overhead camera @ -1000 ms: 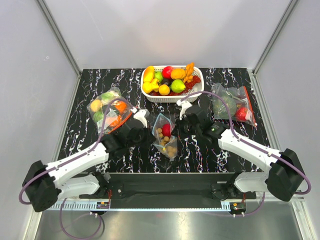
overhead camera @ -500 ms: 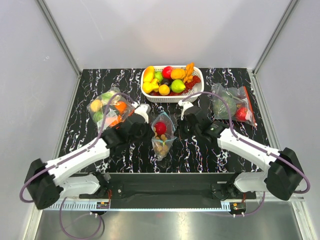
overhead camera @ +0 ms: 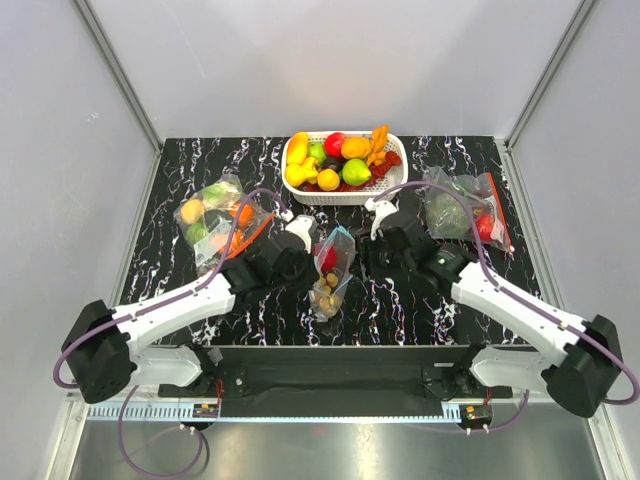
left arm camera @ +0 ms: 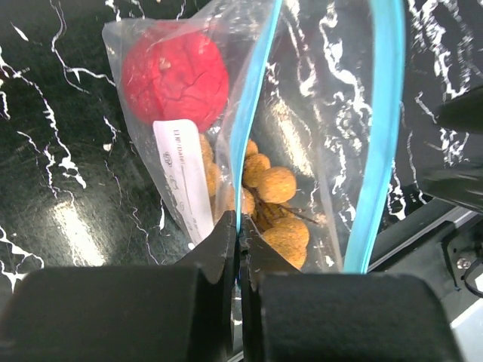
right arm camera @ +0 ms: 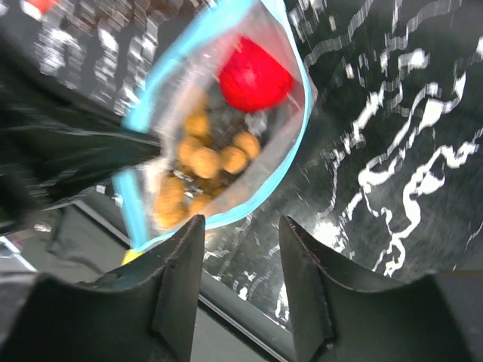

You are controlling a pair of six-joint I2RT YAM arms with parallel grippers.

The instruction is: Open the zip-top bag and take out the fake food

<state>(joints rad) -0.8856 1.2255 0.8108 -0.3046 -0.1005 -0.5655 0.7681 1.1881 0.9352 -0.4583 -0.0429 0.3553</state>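
Zip-top bag mouth open, pinched by one lip only: slip/spill risk.

Frame centre: left gripper is clenched on the teal zip strip. Right gripper has its jaws apart with nothing between them, facing the mouth. The fake food, red fruit and tan balls, is inside. The thin strip could slide out of the pinch. A reach-in may shove the loose far lip shut or swing the bag. Can't tell if the bag bottom rests on the table. Orange-strip bags at mid left and mid right crowd both arms. The fruit basket sits beyond, top centre.
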